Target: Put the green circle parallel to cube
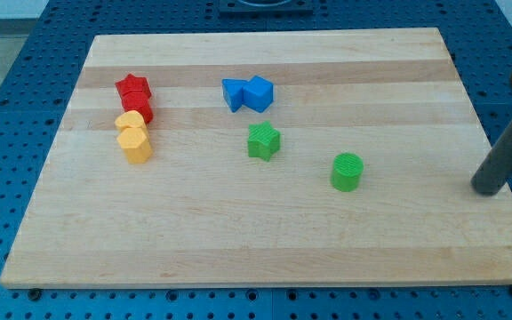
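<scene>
Down at the view's right edge, my tip (485, 189) rests on the wooden board (238, 240), a bare dark rod with nothing held or clamped and touching no block, leaning up toward the view's top right where it leaves the frame. Going from the view's left, a red star (132, 86) sits near the board's upper left, with a second red block (139, 108) pressed against its lower side; that one's shape I cannot make out. Just below them lies a yellow pair, one yellow block (130, 121) above another yellow block (136, 144), touching each other, the upper one heart-shaped, the lower one angular, with an exact outline that is hard to read. Further right, toward the top middle, a blue block (233, 93) of uneven outline touches the blue cube (260, 92) on its right side. Below the cube, a little apart from it, stands a green star (263, 140). To the right of that and lower still is the green circle (347, 172), a short upright cylinder standing alone on bare wood, lower right of the blue cube and well apart from it. My tip lies well to the right of the green circle and slightly lower, with open board between them. Around the board runs a blue perforated table (25, 53).
</scene>
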